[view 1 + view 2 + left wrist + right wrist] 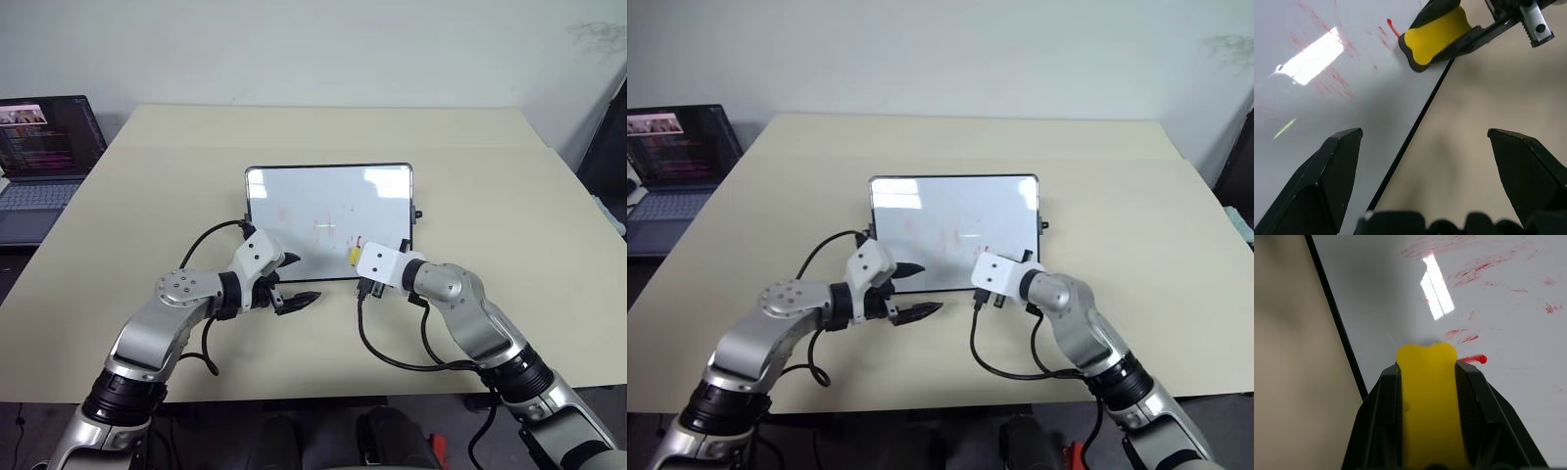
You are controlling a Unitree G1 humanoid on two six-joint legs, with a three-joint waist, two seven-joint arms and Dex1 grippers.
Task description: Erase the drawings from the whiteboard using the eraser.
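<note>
My right pincer [1427, 382] is clamped tight on the small yellow eraser block [1428, 396], one black finger pressed along each long side, so the eraser sticks out ahead between them with its rounded front end leading. That end sits over the small glossy white whiteboard with the thin black frame [294, 186], close inside the board's near edge and toward its right-hand corner; whether the eraser's face is actually pressing the surface or held just above it I cannot tell. Right beside the eraser's tip lies a short, solid red stroke [1474, 359], and beyond it the red marker drawings [1476, 269] spread across the white as thin streaks and faint, smeared patches. My left pincer [292, 282] hangs wide open with nothing between its fingers, straddling the same near edge of the board further to the left: one black fingertip [1344, 147] is over the white surface and the other is over the bare beige desk [509, 196]. From that wrist I can see the eraser in my right pincer a little way ahead, so the two pincers are near each other but apart. The board lies flat in the middle of the desk, and an open dark laptop with a lit screen [44, 147] stands off at the far left corner.
</note>
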